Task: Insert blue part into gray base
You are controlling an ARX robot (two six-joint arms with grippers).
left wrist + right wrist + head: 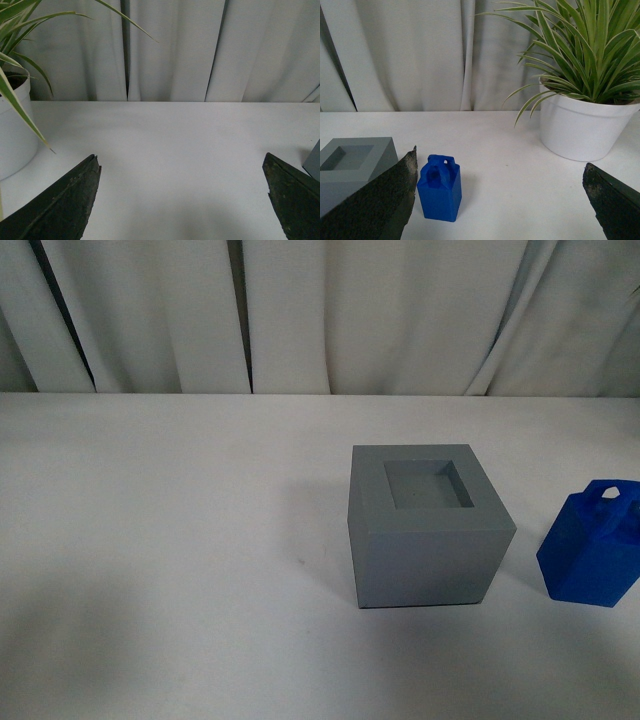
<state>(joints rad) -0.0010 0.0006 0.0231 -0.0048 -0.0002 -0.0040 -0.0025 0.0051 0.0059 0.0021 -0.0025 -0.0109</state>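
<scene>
The gray base (428, 525) is a cube with an empty square recess in its top, standing on the white table right of centre. The blue part (592, 545) stands upright to its right, near the frame's right edge, apart from the base. Neither arm shows in the front view. In the right wrist view the blue part (440, 187) stands just ahead of my open right gripper (500, 200), close to one finger (385, 205), with the gray base (355, 162) beside it. My left gripper (182, 197) is open and empty over bare table; a sliver of the base (314, 161) shows at the frame edge.
A white pot with a striped green plant (580, 120) stands on the table beyond the blue part in the right wrist view. Another white pot with a plant (12, 125) shows in the left wrist view. White curtains (320, 315) hang behind the table.
</scene>
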